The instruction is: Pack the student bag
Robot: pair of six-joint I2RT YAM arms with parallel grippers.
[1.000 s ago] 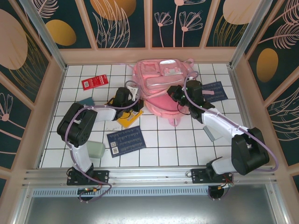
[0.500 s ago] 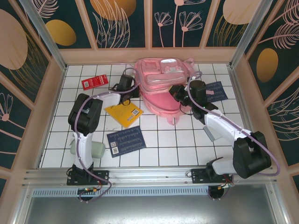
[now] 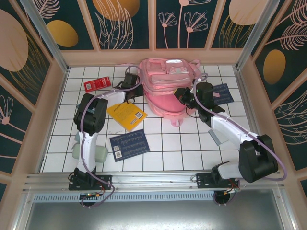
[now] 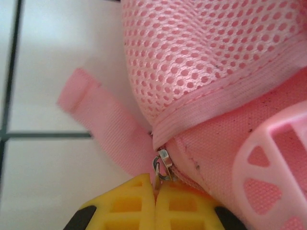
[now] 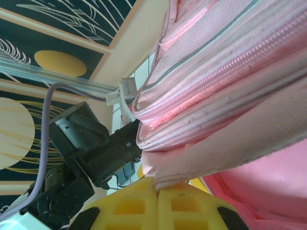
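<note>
Judging from the top view, packing has barely begun: the student bag (image 3: 165, 79) gapes open, its front held up, at the far middle of the tiled surface (image 3: 163, 158), and every loose article lies outside it. Near the bag's left side rests a yellow book (image 3: 127, 115), with a dark blue booklet (image 3: 129, 143) nearer the arm bases, a red packet (image 3: 97, 85) towards the far left, and a pale green block (image 3: 98, 154) beside the left arm. A second dark blue booklet (image 3: 221, 93) lies just right of the bag. The left pincer (image 4: 156, 203) is clenched, its yellow fingertips pressed together on the metal zip pull (image 4: 163, 164) at the end of a zip line below the pink mesh panel. The right pincer (image 5: 156, 194) is likewise clenched, pinching a fold of pink webbing or fabric at the bag's right edge. The step in hand appears to be opening a compartment, one arm bracing the bag while the other works the zip. Whether this zip is closed or partly open cannot be told. Left to do: finish opening the bag, load each article, close it
</note>
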